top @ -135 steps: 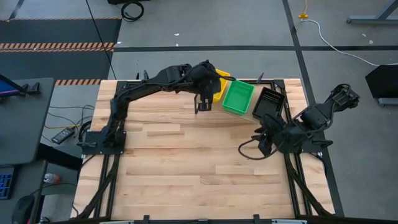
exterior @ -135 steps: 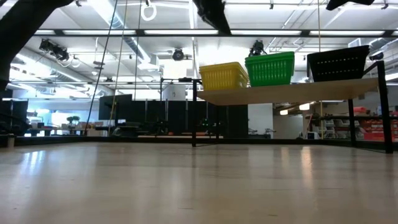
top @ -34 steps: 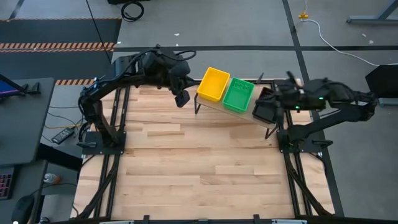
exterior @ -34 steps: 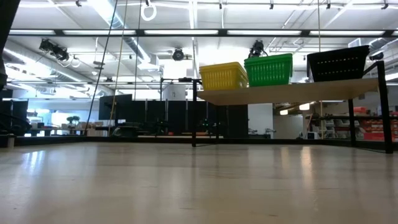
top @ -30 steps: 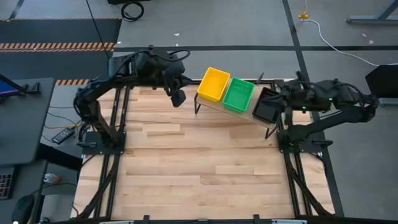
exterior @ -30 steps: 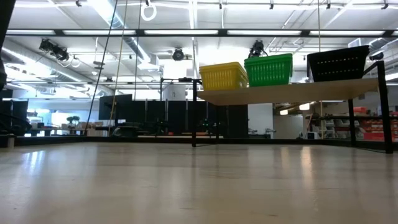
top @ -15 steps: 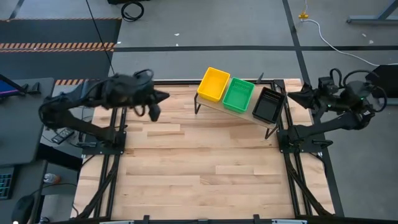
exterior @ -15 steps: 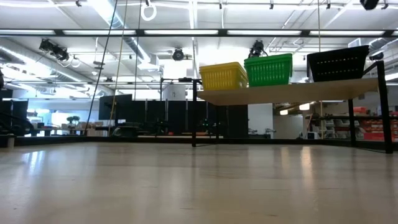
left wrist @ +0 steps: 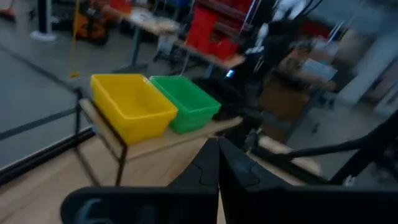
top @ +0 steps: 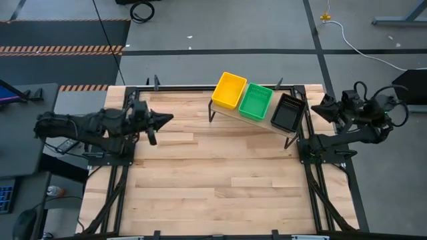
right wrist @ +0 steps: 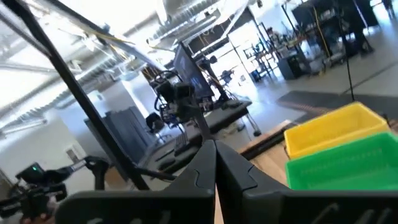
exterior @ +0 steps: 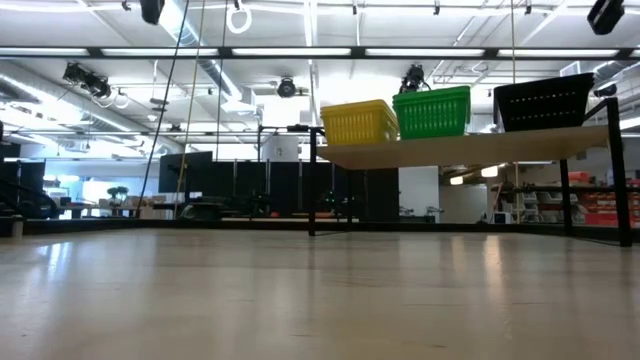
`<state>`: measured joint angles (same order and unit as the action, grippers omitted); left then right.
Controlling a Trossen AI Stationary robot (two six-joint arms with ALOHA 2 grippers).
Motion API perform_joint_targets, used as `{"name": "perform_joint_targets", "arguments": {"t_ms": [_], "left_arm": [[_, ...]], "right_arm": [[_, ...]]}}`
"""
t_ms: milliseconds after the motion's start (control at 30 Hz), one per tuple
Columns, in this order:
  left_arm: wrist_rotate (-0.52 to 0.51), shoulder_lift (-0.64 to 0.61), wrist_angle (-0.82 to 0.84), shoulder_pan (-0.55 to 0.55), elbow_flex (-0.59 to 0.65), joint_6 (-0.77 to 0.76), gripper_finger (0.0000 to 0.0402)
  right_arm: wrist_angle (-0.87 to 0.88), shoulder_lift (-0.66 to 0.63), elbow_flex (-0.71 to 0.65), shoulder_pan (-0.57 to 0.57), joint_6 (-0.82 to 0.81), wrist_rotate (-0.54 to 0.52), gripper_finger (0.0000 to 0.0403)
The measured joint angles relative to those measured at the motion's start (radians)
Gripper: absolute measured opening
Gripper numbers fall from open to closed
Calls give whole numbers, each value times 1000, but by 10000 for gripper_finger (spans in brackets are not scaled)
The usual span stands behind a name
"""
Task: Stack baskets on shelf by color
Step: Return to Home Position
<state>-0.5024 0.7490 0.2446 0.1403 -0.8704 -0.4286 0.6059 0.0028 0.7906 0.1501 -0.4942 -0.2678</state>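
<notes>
A yellow basket [top: 229,91], a green basket [top: 256,101] and a black basket [top: 288,112] stand side by side on the shelf [exterior: 460,150] at the table's far right, resting on their bottoms. My left gripper [top: 170,118] is shut and holds nothing. It hovers over the table's left part and points level toward the shelf; in its wrist view the shut tips [left wrist: 217,144] face the yellow basket [left wrist: 132,107] and the green basket [left wrist: 185,102]. My right gripper [top: 313,105] is shut and holds nothing, just past the shelf's right end.
The plank tabletop [top: 220,173] lies bare in front of the shelf, out to the near edge. The shelf's thin black legs [exterior: 312,190] stand on the table. Each arm's base sits at its own side edge, left [top: 107,150] and right [top: 323,150].
Both arms have drawn back from the shelf. My left gripper has swung toward the table's left edge and risen. My right gripper has pulled away from the black basket toward the right edge. Both have closed, and the baskets have not moved.
</notes>
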Motion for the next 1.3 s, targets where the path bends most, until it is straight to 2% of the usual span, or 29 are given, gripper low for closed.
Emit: {"name": "perform_joint_targets", "arguments": {"t_ms": [167,267,400,500,667,900,1033,1167,1300], "left_arm": [[29,-101,-301,18,235,51,1],[48,-151,-450,22,359,58,1],[69,-223,-645,22,497,55,1],[68,-272,-762,22,569,70,1],[54,-350,-781,22,605,77,1],[55,-426,-686,22,608,111,1],[69,-469,-701,22,650,123,1],[96,-536,-714,22,709,113,1],[140,-603,-800,23,792,86,1]], "right_arm": [[-55,7,-24,-3,107,17,5],[-81,5,-65,-3,139,69,5],[-347,4,-165,-3,212,182,5],[-585,4,-250,-3,284,224,5],[-788,5,-386,-3,318,216,5],[-1258,4,-626,-3,359,243,5],[-1537,4,-771,-3,377,271,5],[-1539,6,-769,-2,410,316,5],[-1507,5,-785,-2,388,279,8]]}}
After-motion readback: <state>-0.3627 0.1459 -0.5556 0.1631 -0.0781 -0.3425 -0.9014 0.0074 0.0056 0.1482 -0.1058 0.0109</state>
